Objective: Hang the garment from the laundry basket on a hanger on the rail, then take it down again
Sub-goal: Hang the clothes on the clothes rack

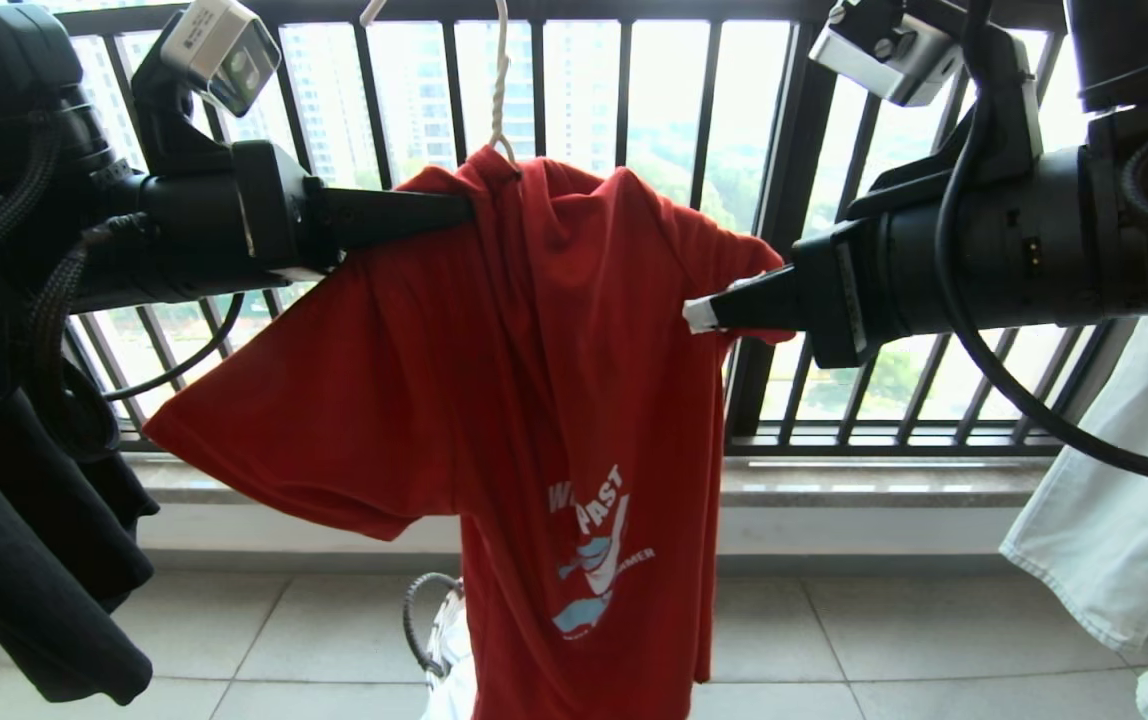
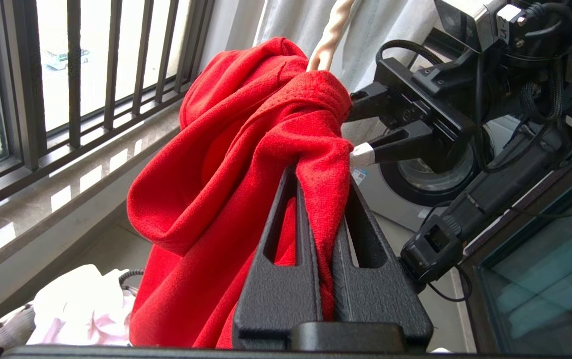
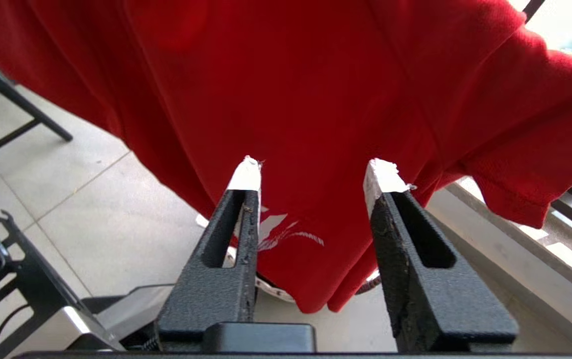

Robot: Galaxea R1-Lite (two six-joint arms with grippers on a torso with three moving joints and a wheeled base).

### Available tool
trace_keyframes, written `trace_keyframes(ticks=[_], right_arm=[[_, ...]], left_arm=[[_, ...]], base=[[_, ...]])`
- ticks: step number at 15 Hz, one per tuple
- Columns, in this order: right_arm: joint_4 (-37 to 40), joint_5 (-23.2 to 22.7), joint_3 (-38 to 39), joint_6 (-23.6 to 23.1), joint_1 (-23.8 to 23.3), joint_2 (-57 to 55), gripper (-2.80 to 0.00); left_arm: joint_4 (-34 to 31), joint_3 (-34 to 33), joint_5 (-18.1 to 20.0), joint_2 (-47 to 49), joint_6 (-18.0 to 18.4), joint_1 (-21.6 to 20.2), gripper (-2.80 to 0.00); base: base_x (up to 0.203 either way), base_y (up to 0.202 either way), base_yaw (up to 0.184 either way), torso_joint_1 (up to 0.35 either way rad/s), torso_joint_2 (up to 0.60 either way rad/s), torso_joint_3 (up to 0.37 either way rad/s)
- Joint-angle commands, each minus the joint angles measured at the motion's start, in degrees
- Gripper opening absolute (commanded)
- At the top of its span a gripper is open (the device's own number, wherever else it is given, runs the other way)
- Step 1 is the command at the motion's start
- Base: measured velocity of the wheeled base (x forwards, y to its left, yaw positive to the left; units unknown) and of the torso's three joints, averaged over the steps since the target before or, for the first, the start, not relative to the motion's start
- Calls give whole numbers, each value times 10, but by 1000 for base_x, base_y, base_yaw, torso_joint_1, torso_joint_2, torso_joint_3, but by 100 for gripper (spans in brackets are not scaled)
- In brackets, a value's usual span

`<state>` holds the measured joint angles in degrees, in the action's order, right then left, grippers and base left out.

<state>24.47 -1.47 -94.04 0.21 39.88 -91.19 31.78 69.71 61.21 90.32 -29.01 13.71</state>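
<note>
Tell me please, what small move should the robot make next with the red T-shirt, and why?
Probably the right gripper should move back from the red T-shirt: its jaws stand open, with nothing between them. The shirt hangs on the hanger, though bunched, and the left gripper is shut on cloth near the collar. After that, the left could let go too.

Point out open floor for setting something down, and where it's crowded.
Free: floor tiles between the red T-shirt and the white garment; smaller patch left of the basket. Crowded: at the hanger, left gripper clamping fabric, right gripper open beside it.
</note>
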Motion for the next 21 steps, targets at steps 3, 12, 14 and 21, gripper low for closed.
trace_keyframes(ticks=[3, 12, 14, 21], right_arm=[[-27, 7, -38, 32, 21, -27, 0], [-26, 33, -163, 275, 71, -84, 0], [-21, 40, -176, 331, 75, -97, 0], [-37, 54, -179, 346, 72, -126, -58]], left_arm=[[2, 1, 2, 1, -2, 0, -280], [3, 1, -4, -3, 0, -1, -280], [3, 1, -15, -3, 0, 0, -280], [3, 0, -15, -11, -1, 0, -280]], base=[[0, 0, 0, 0, 0, 0], [0, 0, 0, 0, 0, 0], [0, 0, 0, 0, 0, 0], [0, 0, 0, 0, 0, 0]])
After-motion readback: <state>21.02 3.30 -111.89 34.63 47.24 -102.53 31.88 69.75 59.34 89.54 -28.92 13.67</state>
